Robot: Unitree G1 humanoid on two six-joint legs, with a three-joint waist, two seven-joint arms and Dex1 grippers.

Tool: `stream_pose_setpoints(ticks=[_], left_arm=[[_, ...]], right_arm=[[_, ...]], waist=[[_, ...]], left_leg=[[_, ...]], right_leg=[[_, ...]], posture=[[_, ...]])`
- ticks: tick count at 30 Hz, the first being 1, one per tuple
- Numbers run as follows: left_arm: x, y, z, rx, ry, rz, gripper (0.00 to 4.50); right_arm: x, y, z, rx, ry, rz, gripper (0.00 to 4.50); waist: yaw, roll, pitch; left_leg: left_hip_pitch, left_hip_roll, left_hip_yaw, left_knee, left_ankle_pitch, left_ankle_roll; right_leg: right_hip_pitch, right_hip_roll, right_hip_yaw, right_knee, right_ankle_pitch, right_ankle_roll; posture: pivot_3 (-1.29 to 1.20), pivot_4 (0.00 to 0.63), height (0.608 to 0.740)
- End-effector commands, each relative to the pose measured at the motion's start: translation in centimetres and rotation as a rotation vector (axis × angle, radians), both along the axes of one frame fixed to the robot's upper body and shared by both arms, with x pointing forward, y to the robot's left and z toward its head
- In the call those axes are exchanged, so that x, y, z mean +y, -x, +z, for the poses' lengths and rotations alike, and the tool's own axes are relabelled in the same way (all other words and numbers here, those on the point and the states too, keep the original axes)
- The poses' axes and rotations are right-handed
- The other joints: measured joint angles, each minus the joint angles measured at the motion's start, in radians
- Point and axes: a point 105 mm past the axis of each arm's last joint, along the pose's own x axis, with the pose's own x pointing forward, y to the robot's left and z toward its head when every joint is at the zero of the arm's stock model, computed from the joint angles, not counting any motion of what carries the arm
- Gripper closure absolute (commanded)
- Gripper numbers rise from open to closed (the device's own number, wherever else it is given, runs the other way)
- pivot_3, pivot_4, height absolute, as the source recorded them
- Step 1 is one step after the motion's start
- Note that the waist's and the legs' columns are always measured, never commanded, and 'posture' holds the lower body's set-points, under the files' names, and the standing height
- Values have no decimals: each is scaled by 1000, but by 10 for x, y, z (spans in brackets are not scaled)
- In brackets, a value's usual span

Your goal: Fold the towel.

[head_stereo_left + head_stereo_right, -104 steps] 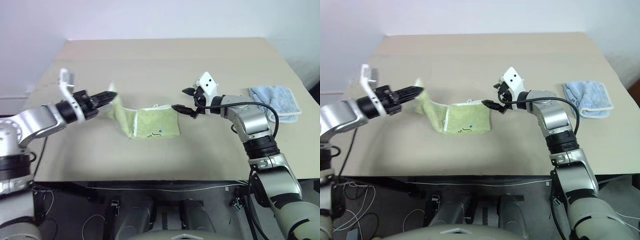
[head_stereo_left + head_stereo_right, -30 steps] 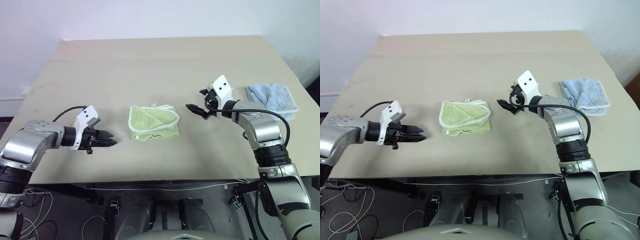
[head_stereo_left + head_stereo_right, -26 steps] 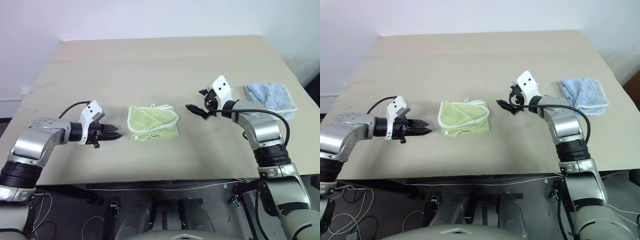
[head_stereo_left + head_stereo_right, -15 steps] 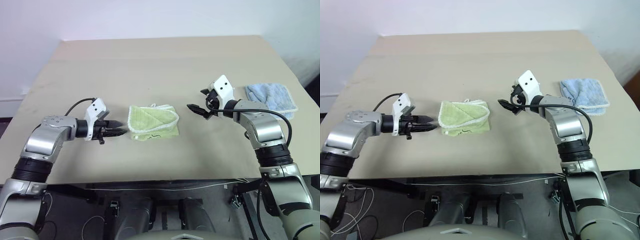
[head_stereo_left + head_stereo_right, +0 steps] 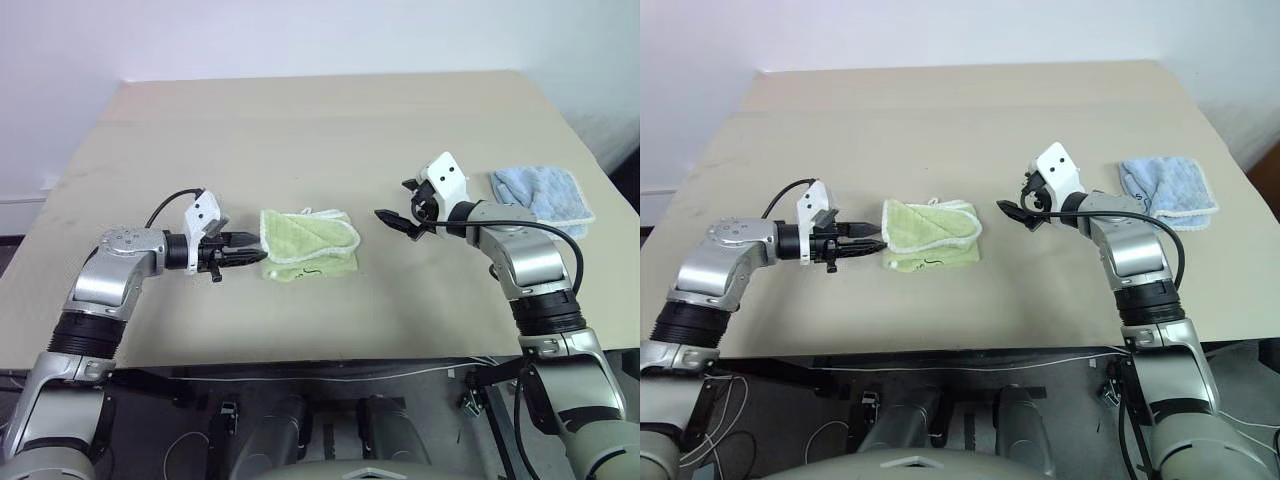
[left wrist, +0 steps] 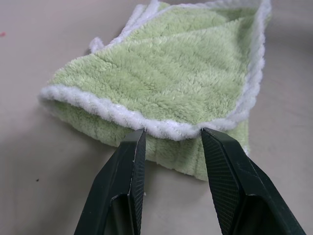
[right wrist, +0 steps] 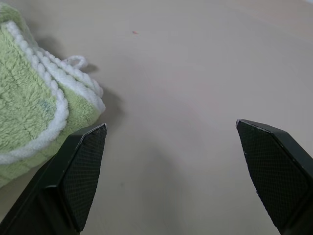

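The light yellow-green towel (image 5: 308,243) lies folded near the middle of the table (image 5: 320,120), its white scalloped edging on top and a small dark mark on its near side. My left gripper (image 5: 248,252) is low at the towel's left edge. In the left wrist view its fingers (image 6: 134,161) stand apart, and the towel's white folded edge (image 6: 166,128) lies right at their tips, not pinched. My right gripper (image 5: 393,201) hovers wide open just right of the towel. The right wrist view has the towel's corner and small white loop (image 7: 76,61) beside one finger.
A smaller light blue cloth (image 5: 542,193) lies at the table's right edge, beyond my right arm. Bare tabletop stretches behind the towel and along the front edge.
My left gripper has come down and let go of the towel's raised left end, which now lies folded over. The right arm has moved a little to the right.
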Motion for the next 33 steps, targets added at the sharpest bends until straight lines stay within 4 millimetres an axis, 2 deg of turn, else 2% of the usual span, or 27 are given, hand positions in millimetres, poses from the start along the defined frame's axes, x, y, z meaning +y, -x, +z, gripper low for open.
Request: stream_pose_setpoints(ticks=[1, 6, 14, 22, 26, 33], left_arm=[[1, -3, 8, -78, -30, -27, 2617], [5, -8, 9, -101, -24, -7, 2617], [6, -9, 1, -100, -119, -53, 2617], [-1, -11, -3, -88, -99, -72, 2617], [-14, -16, 9, -111, -20, -80, 2617], [-33, -37, 35, -134, 102, -24, 2617]], right_arm=[[0, 0, 14, -64, 17, 4, 0], [-1, 1, 12, -63, 23, 1, 0], [-1, -1, 11, -66, 30, -4, 0], [-2, -1, 9, -68, 40, -13, 0], [-2, -2, 10, -69, 39, -15, 0], [-2, -2, 5, -61, 66, -14, 0]], waist=[[0, 0, 0], [-1, 0, 0], [-1, 0, 0], [-1, 0, 0], [1, 0, 0], [0, 0, 0]], left_leg=[[0, 0, 0, 0, 0, 0], [0, 0, 0, 0, 0, 0], [0, 0, 0, 0, 0, 0], [0, 0, 0, 1, 0, 0], [0, 0, 0, 1, 0, 0], [0, 0, 0, 2, 0, 0]], right_leg=[[0, 0, 0, 0, 0, 0], [0, 0, 0, 0, 0, 0], [0, 0, 0, 1, 0, 0], [0, 0, 0, 1, 0, 0], [0, 0, 0, 1, 0, 0], [0, 0, 0, 2, 0, 0]], posture=[[0, 150, 740], [0, 150, 740], [0, 150, 740], [0, 150, 740], [0, 150, 740], [0, 150, 740]])
